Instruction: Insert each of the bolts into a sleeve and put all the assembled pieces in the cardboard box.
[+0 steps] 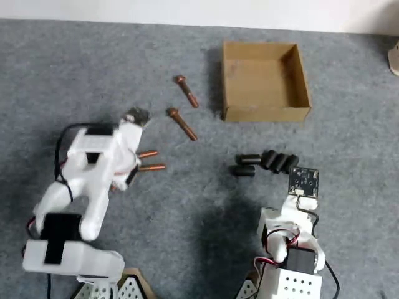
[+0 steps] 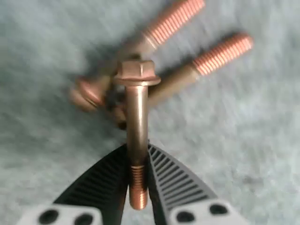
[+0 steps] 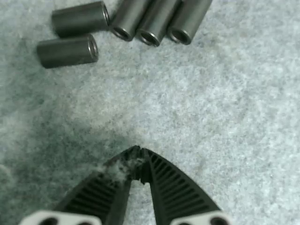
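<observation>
The left arm's fingers [image 2: 168, 174] pinch a copper-coloured metal bolt with a flanged hex head [image 2: 137, 112] by its threaded end. The shank runs out past the fingertips and the head sits farthest from them. Under that held bolt, two more copper bolts [image 2: 197, 65] lie on the grey carpeted worktop [image 2: 253, 140], their heads close together and their threaded ends fanning apart. In the high view, these two poke out from beside the white left arm [image 1: 93, 168]. Another pair of copper bolts, one [image 1: 181, 123] nearer that arm and one [image 1: 186, 91] farther off, lies slantwise between the arm and the box.

The right arm's fingers [image 3: 173, 185] are pressed together at the tips with nothing between them, and a bit of pale fluff [image 3: 117, 171] clings to one. Ahead of them and well apart, five dark grey cylindrical metal sleeves [image 3: 157, 21] rest on their sides. Three lie side by side, touching, and two lie just beside those, turned crosswise. Beyond the sleeves in the high view stands the open-topped brown cardboard box [image 1: 267, 114], apart from every bolt and sleeve
</observation>
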{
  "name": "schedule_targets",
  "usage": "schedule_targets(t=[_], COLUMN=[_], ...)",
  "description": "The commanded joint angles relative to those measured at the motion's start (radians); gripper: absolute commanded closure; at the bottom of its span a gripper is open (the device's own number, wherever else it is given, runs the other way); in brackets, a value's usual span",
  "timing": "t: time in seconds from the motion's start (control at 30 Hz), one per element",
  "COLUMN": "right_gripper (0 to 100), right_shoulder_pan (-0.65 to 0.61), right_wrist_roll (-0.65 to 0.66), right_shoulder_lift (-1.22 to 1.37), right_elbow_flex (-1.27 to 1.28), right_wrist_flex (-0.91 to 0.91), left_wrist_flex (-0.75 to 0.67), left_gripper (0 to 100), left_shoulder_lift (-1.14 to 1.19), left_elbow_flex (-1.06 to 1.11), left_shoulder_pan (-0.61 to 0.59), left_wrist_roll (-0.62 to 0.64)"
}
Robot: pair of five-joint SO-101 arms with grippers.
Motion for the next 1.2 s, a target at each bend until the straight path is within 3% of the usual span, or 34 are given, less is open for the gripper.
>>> schedule_targets(t=[0.0,0.33,0.47,0.67,1.03,1.17], right_gripper=[99.4,99.4,99.4,99.4,99.4,99.4], right_shoulder_pan=[0.002,0.002,0.002,0.002,0.002,0.002], right_wrist_roll=[0.002,0.002,0.002,0.002,0.002,0.002], right_shoulder_lift=[-0.008,-0.008,-0.008,-0.008,-0.008,-0.008], right_elbow_flex=[0.157,0.157,0.157,0.157,0.157,0.157], right_wrist_flex=[0.001,0.001,0.001,0.001,0.001,0.001], left_wrist_flex=[-0.011,-0.015,-0.015,-0.009,-0.017,-0.015], left_gripper=[99,99,98,79,79,79], left_shoulder_lift=[-0.119,-0.343,-0.375,-0.378,-0.378,-0.378], left_elbow_flex=[0.084,0.297,0.297,0.255,0.177,0.091], left_shoulder_pan=[-0.004,-0.004,-0.007,-0.004,-0.004,-0.002], left_wrist_roll=[-0.087,-0.358,-0.354,-0.292,-0.290,-0.196])
